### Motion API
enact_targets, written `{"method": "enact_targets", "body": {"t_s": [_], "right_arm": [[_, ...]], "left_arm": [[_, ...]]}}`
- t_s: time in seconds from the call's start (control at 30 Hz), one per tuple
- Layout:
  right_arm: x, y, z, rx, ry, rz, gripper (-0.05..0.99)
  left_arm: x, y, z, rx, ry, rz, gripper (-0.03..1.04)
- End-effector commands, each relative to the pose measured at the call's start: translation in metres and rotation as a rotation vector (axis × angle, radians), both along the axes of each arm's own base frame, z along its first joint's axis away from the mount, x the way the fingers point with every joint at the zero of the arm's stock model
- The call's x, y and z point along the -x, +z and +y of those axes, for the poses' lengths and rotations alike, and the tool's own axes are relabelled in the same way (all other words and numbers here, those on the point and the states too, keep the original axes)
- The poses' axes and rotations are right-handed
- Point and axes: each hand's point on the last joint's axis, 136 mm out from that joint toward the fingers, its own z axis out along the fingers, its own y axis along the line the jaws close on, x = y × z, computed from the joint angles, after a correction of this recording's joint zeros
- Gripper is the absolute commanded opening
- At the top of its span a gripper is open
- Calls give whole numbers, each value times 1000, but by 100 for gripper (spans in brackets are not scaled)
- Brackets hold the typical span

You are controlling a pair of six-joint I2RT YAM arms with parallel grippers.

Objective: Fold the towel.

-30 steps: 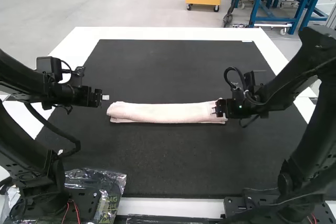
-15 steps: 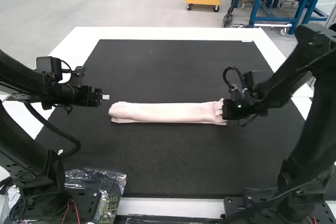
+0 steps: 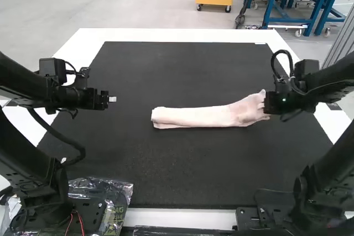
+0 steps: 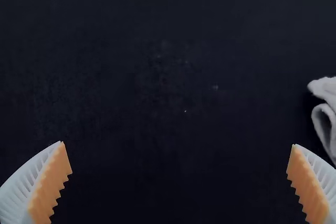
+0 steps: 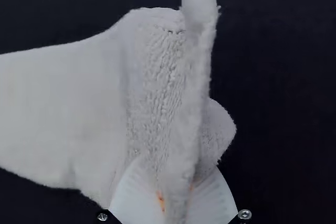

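The towel (image 3: 204,115) lies on the black mat (image 3: 177,169) over the bench (image 3: 177,34) as a long, narrow, layered strip, its far-left end flat and its right end gathered up in the right gripper (image 5: 177,163). Those fingers are closed on a pinched ridge of cloth, with a loose lobe bulging out beside them. The left gripper (image 4: 178,144) has its fingers spread wide with nothing between them, well apart from the strip's free end.

The main risk is that pinch: it seems to bunch the end rather than hold its layers flat, so a fold made from here would likely set creases in, and the lobe could end up sticking out. Nothing pins the free end, so a pull to the right would probably drag the whole strip along the mat instead of turning it over. The strip also slants up toward the gripped end; carried across at that angle, the halves may land skewed. If the pinch misses an inner layer, lifting could peel the layers apart, and letting go too high would drop the end crumpled.
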Motion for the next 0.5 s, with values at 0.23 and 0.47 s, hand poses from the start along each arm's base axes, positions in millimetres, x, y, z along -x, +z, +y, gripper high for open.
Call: {"method": "enact_targets", "body": {"t_s": [0.23, 0.47], "right_arm": [[-4, 34, 103, -64, 193, -78, -2], [9, 39, 166, -105, 304, -84, -2]], "left_arm": [[-7, 17, -12, 2, -30, -57, 97], [-5, 14, -12, 3, -29, -56, 97]]}}
